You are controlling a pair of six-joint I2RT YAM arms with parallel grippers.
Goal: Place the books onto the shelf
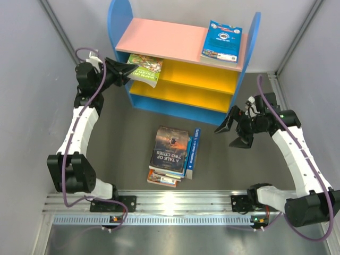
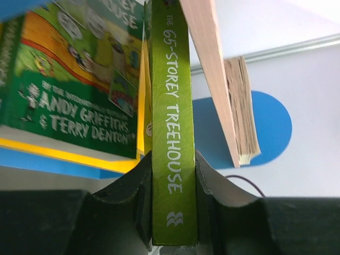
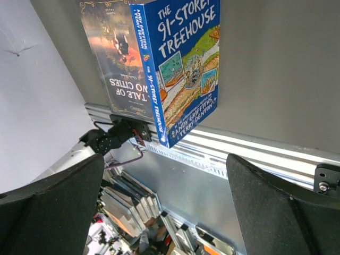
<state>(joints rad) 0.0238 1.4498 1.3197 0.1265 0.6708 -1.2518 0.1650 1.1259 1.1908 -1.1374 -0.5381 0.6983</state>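
My left pincer [image 1: 127, 70] is clamped narrow across the spine of the green "65-Storey Treehouse" paperback [image 1: 144, 68]. The fingers sit at the book's near end so the rest of it can reach in ahead of me. The book lies at the left end of the upper yellow board of the bookcase [image 1: 159, 40], under the pink top board and just inside the rounded blue side panel. From my left wrist, the spine [image 2: 170, 133] runs straight out between the fingers [image 2: 135, 186]. I cannot tell whether the book's weight is already on the board, so I judge this book part-way shelved and not yet let go.

My right pincer [image 1: 229, 134] hangs empty, jaws spread wide, over the bench off the bookcase's front right corner. It is kept clear of the left arm's work and pointed back toward the remaining books.

The pile is flat on the bench near the middle of its near edge, with "A Tale of Two Cities" [image 1: 170, 146] on top. The blue "91-Storey Treehouse" [image 1: 192, 151] is against the pile's right side. Another blue paperback [image 1: 222, 41] already lies flat at the right end of the pink board. Most of the job is left.
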